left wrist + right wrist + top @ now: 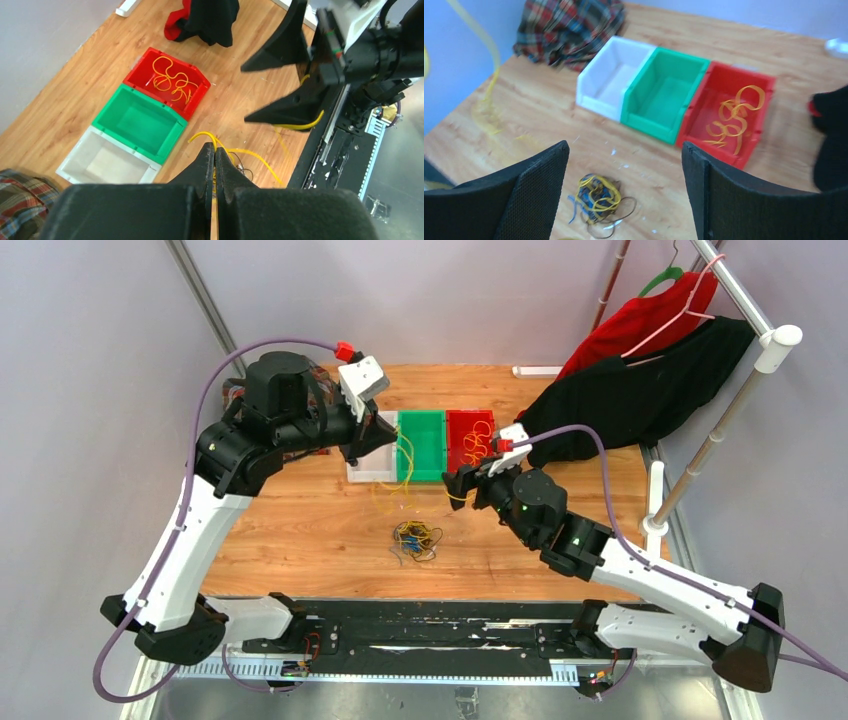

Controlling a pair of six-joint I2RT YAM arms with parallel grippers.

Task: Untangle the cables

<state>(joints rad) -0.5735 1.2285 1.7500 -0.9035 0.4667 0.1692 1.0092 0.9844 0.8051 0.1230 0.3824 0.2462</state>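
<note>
- Tangle [417, 540] of yellow, blue and dark cables sits on the desk [300, 530]. Of the task's things it is the closest to the arm bases, roughly mid-width. In my right wrist view it lies on the wood, low between the fingers.
- At about 1 o'clock from the tangle I see the right gripper [624, 147]. Its fingers are spread wide and nothing is clamped between them.
- A short yellow piece [306, 125] shows just beside that gripper's lower finger. I cannot tell whether it touches.
- At about 11 o'clock from the tangle, a yellow cable [400, 480] hangs in the air from the left gripper [215, 147]. That gripper is pinched tight on the cable, its fingertips meeting with the strand coming out between them.
- The left gripper hangs over the near side of the bins, around where the white bin [107, 165] meets the green bin [422, 445].
- The three bins stand in a row, touching side to side: white at 9 o'clock, green in the middle, and the red bin [730, 74] at 3 o'clock.
- Loose yellow coils [734, 115] lie inside the red bin.
- A plaid cloth [569, 25] lies bunched on the desk at about 10 o'clock from the white bin.
- Farthest off, at 2 o'clock, a red garment [640, 320] and a black garment [640, 400] hang from a rack [740, 290]. The black one droops over the desk's far right corner.
</note>
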